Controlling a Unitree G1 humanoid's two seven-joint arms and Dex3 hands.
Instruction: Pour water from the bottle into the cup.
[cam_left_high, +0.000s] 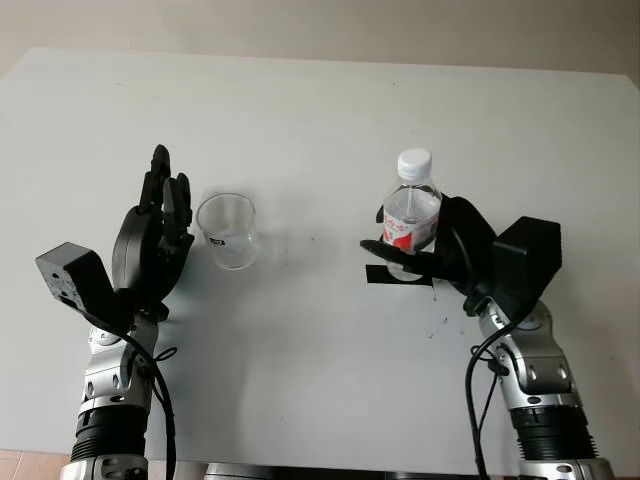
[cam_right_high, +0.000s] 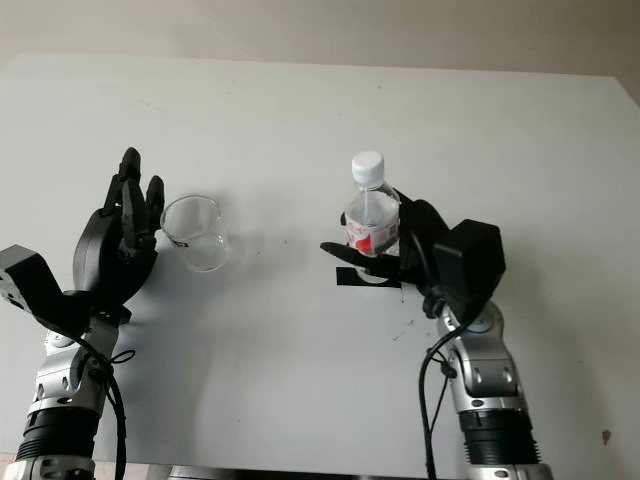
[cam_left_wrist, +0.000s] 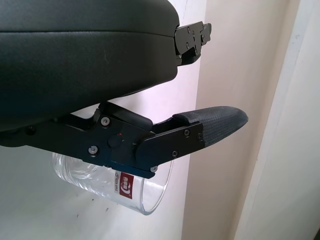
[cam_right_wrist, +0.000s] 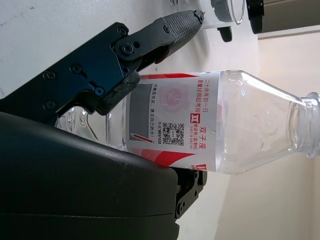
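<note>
White table (cam_left_high: 320, 110) runs up to a pale wall, and I take the cup (cam_left_high: 228, 231) as my landmark. Just to the cup's left my left hand (cam_left_high: 155, 232) stands upright and open, holding nothing, its fingers close beside the cup wall; whether they touch it I cannot tell. That cup is clear, thin-walled plastic with a small red mark on its side, standing upright and looking empty, so I judge it light and easy to knock or skate across the smooth top. Well to the cup's right, the bottle (cam_left_high: 411, 212) stands upright on a black mark (cam_left_high: 398, 274), its white cap on. My right hand (cam_left_high: 440, 250) is wrapped around its labelled lower body. Through the clear plastic I cannot make out a water line, so how full it is stays uncertain. I expect a thin, squeezable wall that is a bit slick on the label, so the stiffer mid-body is the right place to hold, firmly but without crushing. With the cap on, nothing can pour yet.
</note>
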